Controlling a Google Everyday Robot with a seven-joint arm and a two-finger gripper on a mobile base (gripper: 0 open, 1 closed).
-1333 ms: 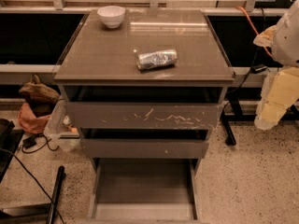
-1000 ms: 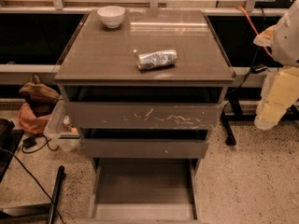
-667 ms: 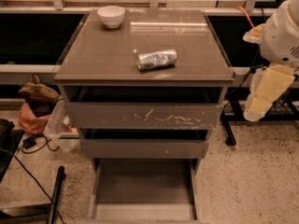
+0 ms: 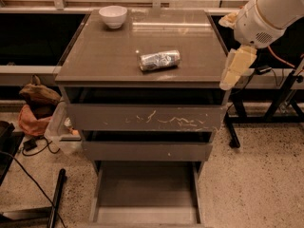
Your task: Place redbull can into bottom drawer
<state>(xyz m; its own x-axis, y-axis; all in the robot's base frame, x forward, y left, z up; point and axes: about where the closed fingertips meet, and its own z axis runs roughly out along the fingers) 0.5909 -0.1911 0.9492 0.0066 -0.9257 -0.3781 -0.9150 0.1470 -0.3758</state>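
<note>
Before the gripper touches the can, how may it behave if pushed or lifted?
The can lies on its side on the cabinet top, so a push across its length would likely roll it. Its shiny metal skin looks smooth, maybe slippery, and may dent if squeezed. The gripper hangs beside the top's right edge, apart from the can.

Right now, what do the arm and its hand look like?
The arm is a thick, rounded white shell with a small patch of dotted vent holes. Its hand, beside the right edge of the cabinet top, is pale cream-yellow, blocky and tapering downward.
</note>
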